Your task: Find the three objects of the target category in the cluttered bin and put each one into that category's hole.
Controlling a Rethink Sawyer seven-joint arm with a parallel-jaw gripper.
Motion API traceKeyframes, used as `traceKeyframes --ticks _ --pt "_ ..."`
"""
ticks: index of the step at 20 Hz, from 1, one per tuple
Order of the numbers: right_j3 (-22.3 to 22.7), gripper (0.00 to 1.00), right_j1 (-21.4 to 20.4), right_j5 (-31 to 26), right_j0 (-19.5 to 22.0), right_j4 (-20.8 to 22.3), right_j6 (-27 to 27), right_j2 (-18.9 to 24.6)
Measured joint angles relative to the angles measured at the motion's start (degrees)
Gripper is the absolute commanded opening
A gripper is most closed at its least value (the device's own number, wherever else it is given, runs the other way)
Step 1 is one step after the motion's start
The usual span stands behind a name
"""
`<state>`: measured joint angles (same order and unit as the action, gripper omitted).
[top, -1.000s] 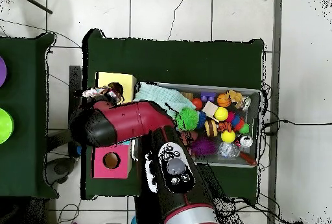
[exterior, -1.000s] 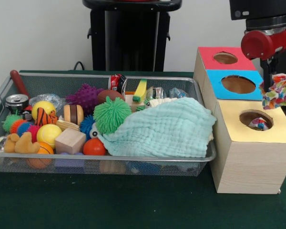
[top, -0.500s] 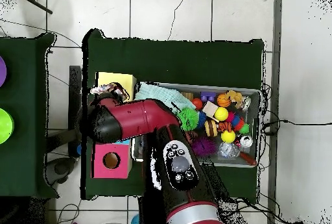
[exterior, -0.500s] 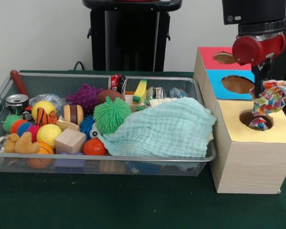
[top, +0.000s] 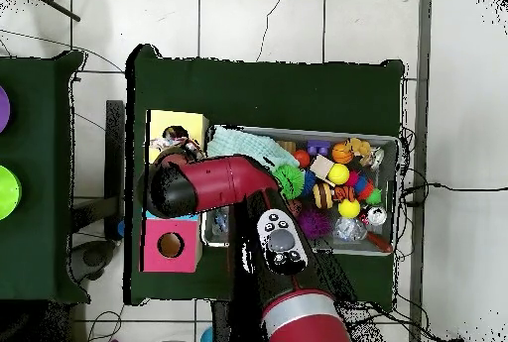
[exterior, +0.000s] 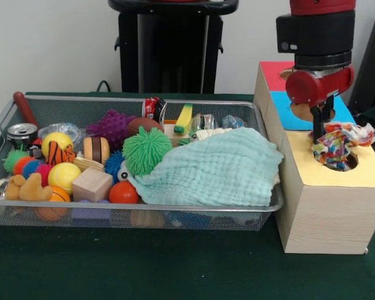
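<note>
Hand [exterior: 320, 125] clamped on multicoloured cloth [exterior: 339, 144], hanging directly below over yellow hole [exterior: 345, 160] so release drops it straight in; bin [exterior: 62, 109] well aside

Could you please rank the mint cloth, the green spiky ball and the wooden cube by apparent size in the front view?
Largest to smallest:
1. Mint cloth, by far.
2. Green spiky ball.
3. Wooden cube, though it sits nearer the camera.
</note>
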<state>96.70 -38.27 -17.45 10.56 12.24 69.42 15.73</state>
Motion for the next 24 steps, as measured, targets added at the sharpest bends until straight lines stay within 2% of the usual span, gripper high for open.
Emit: traceKeyframes --ticks 11,23,24 --pt "-0.19 0.00 2.00 0.40 4.29 -0.33 0.00 4.57" --pt "-1.64 0.00 4.91 1.76 4.56 -0.27 0.00 5.43" --pt "-2.46 1.00 5.71 1.83 4.31 -0.28 0.00 5.38"
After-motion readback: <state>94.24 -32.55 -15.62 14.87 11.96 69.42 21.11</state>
